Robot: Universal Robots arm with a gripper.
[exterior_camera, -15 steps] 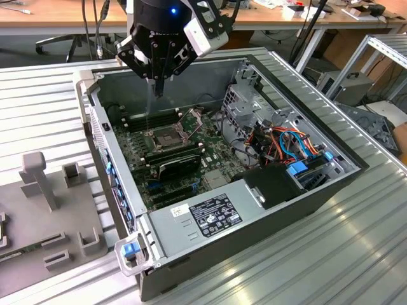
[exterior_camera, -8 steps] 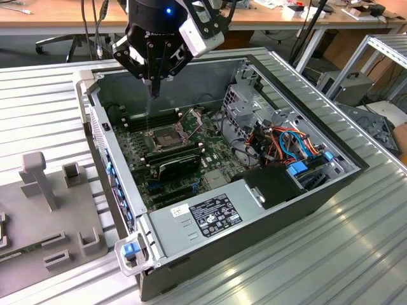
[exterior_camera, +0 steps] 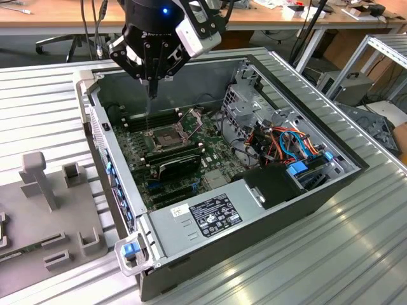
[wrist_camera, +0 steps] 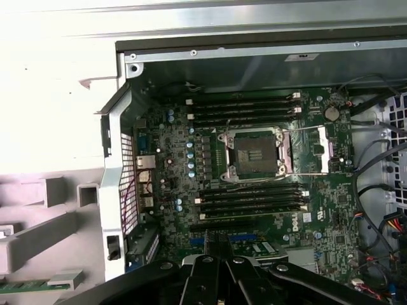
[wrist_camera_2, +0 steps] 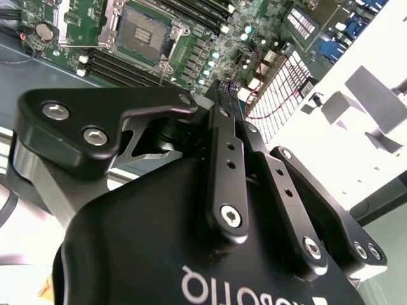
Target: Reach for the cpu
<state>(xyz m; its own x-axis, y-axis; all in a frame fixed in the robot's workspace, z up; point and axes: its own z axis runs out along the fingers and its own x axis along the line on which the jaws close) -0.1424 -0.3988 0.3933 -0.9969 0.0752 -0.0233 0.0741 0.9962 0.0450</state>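
We are looking at the pincer (exterior_camera: 151,94) hanging above the open case (exterior_camera: 108,159), its two fingers pressed together into a single point and gripping nothing. The cpu (exterior_camera: 166,135) is lying flat on the board (exterior_camera: 219,166), well below the tips. In the exterior view it sits a little toward the exterior view's right of them and nearer the camera. Down and slightly across is therefore the line we are judging the reach to turn on, and the gap between tips and chip is looking clear of cables and brackets.

In the first wrist view the pincer (wrist_camera: 219,251) is pointing into the case, and the cpu (wrist_camera: 255,152) is lying out ahead of its closed tips, well apart from them. It is ringed by its silvery frame (wrist_camera: 229,155), with the hinged plate (wrist_camera: 322,149) swung open beside it. Banks of slots (wrist_camera: 245,111) are running along two opposite sides of the frame.

In the second wrist view the pincer (wrist_camera_2: 227,86) is again showing its fingers meeting at the tip, with the cpu (wrist_camera_2: 145,30) far beyond them on the board.

The chip is square, so we are finding no long axis to line the fingers up with. With one arm on the rig, the question of which is nearer is not arising. A black card (exterior_camera: 178,166) is lying near the cpu, on the side farther from the pincer in the exterior view.
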